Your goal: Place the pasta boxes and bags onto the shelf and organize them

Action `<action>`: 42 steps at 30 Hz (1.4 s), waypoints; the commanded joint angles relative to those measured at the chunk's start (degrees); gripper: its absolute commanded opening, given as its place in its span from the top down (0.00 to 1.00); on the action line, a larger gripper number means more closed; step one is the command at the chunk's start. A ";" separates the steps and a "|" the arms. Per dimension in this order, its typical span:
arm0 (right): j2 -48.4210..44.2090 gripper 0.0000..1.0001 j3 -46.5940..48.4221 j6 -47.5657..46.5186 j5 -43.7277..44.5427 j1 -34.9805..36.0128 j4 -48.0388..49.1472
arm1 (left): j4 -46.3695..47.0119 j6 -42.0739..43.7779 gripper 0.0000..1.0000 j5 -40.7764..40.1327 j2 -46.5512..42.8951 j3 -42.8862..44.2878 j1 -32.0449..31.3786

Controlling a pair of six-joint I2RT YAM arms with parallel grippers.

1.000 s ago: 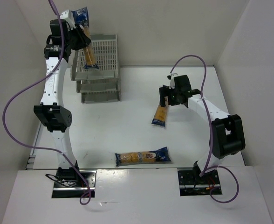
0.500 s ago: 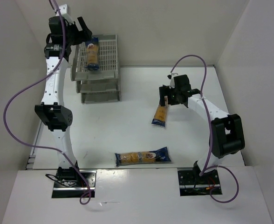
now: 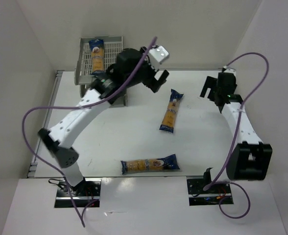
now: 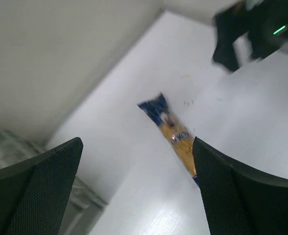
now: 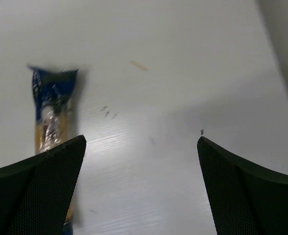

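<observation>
white walls [image 3: 31,58] hem the bench [image 3: 129,134]. a clear blue-ended yellow pasta packet [image 3: 97,56] sits on the top tier of the grey slatted plastic shelf [image 3: 84,67]. second packet [image 3: 171,111] lies between wide, empty left end effector [image 3: 157,81] and right end effector [image 3: 210,93]; third packet [image 3: 150,164] nearer.

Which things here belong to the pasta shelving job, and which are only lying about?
Job: grey plastic three-tier shelf; clear blue-ended yellow-pasta packet on its top tier; middle packet; near packet.
Lying about: purple cables; tan crumb.
</observation>
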 commanded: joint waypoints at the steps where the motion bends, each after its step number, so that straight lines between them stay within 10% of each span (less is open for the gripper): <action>1: -10.98 0.00 -1.77 1.68 7.34 -1.73 -3.40 | -6.88 -6.87 0.01 4.88 14.96 -1.18 2.51; 5: -21.99 0.00 -10.30 3.16 7.96 -2.52 -5.86 | -8.77 -16.68 0.01 19.04 30.80 11.23 0.85; 29: -34.66 0.00 -16.20 1.58 7.88 -15.97 -5.69 | -7.70 -21.07 0.01 6.40 54.98 22.49 -3.64; 31: -34.66 0.00 -16.20 1.06 7.88 -17.37 -5.69 | -7.70 -21.07 0.13 5.88 55.69 22.49 -3.64; 36: -34.66 0.00 -15.58 0.53 7.35 -17.89 -6.22 | -7.09 -18.98 0.97 8.51 57.98 21.44 -3.64; 42: -35.19 0.00 -15.58 -0.09 0.26 -17.90 -6.22 | -6.38 -16.85 1.00 15.00 50.17 14.07 -1.10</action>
